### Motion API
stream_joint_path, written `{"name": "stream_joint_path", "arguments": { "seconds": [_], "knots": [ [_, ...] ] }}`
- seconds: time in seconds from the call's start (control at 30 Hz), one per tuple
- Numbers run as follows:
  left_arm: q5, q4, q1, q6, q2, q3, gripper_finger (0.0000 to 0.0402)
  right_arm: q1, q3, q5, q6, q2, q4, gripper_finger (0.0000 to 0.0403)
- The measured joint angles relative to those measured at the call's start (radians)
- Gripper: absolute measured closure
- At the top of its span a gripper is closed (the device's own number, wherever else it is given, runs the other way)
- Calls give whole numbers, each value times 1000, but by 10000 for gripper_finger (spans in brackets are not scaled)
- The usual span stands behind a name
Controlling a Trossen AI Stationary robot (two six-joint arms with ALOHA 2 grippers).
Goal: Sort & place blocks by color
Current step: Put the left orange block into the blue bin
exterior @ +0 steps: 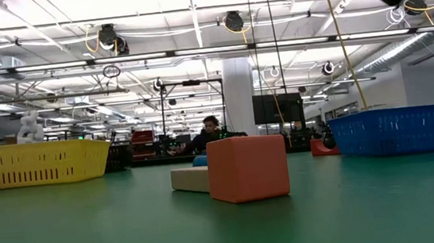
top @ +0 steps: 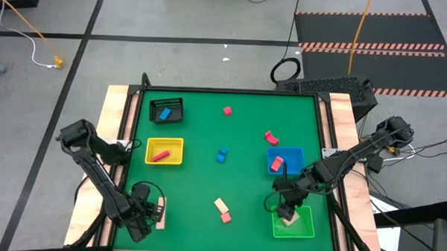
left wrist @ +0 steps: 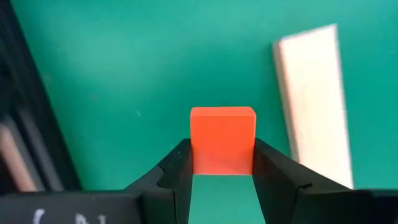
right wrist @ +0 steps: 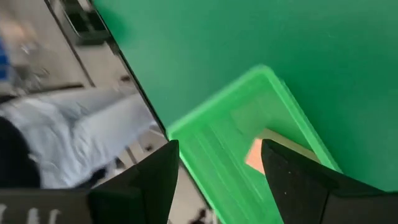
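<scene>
My right gripper [top: 286, 213] hovers open and holding nothing over the far-left corner of the green tray [top: 293, 230]. In the right wrist view its fingers frame the tray's rim [right wrist: 217, 118] and a tan block [right wrist: 256, 155] lying inside. My left gripper [top: 147, 209] holds a red block at the mat's near-left edge, beside a cream bar [left wrist: 314, 93], which rests on the mat. In the low view another red block [exterior: 248, 169] stands free of any fingers. Loose red blocks [top: 227, 110] and blue blocks [top: 222, 155] lie mid-table.
A black wire basket [top: 166, 111] holds a blue block. The yellow tray [top: 165, 151] and the blue tray [top: 284, 160] each hold a red piece. Another red block [top: 271, 137] lies just beyond the blue tray. A person [right wrist: 74, 137] stands past the table's edge.
</scene>
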Motion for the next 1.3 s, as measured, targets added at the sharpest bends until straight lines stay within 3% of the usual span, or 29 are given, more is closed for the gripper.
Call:
{"name": "stream_joint_path", "arguments": {
  "seconds": [0.17,0.3,0.57,0.77,0.97,1.1,1.3],
  "knots": [
    [-132,-39,25,105,-89,2,270,-92,0,3,23,-42,126,186],
    [-282,-35,69,279,-140,2,270,-188,1,29,22,-57,294,186],
    [-485,155,254,934,-155,2,270,-372,0,54,92,-5,445,186],
    [-519,409,442,1427,-155,3,270,-431,0,25,121,51,573,186],
    [-468,708,626,1761,-155,3,270,-456,0,30,187,127,669,186],
    [-399,825,696,1888,-155,3,270,-469,0,60,195,178,726,186],
    [-345,810,746,1916,-155,3,270,-491,0,120,149,217,823,186]
  ]
}}
